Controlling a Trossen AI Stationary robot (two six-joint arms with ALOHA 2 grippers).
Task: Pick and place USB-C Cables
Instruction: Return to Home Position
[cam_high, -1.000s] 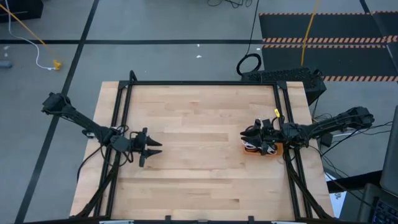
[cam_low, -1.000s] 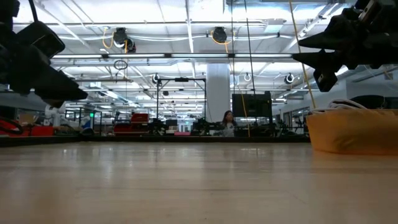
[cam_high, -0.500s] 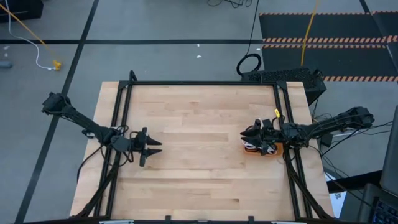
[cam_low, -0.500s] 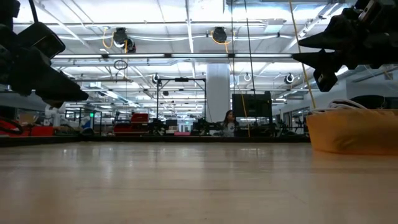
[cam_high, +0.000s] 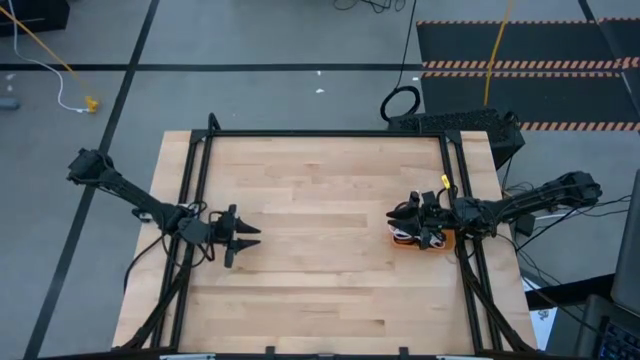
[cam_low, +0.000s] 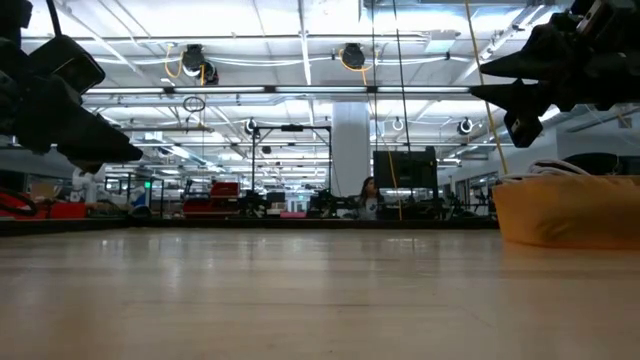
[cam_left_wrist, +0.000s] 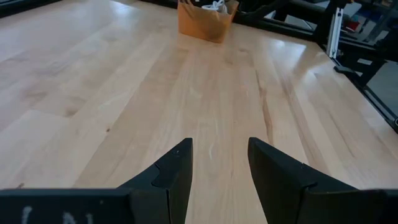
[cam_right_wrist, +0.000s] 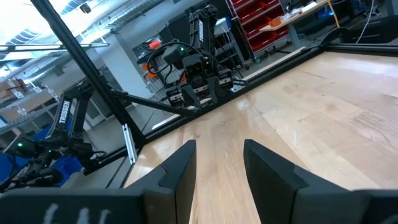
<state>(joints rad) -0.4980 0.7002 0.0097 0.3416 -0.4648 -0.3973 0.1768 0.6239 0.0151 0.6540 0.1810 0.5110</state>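
Between the previous second and now nothing is seen to have shifted: both arms are held in the same pose, and no cable has been added or removed. From this it is judged that the placing is finished and that only the retreat to rest is left, or is already done.

At the left, the left gripper (cam_high: 250, 238) is held above the table (cam_high: 320, 300), just inside the left frame rail (cam_high: 196, 200). Its jaws are apart and nothing is held between them; only bare wood is seen in the gap in the left wrist view (cam_left_wrist: 217, 155).

No cable is seen on the wide middle of the table, so ample room for moving is left between the arms.

At the right, the right gripper (cam_high: 396, 225) is held above the orange tray (cam_low: 565, 212), its jaws apart and empty. The USB-C cables (cam_left_wrist: 211, 5) are gathered in that tray, which lies near the right edge, close to the rail there. A white cable (cam_low: 560, 168) is seen looping over the rim; the black ones cannot be counted. Care is judged to be needed so that this loop is not snagged as the arm is drawn away.
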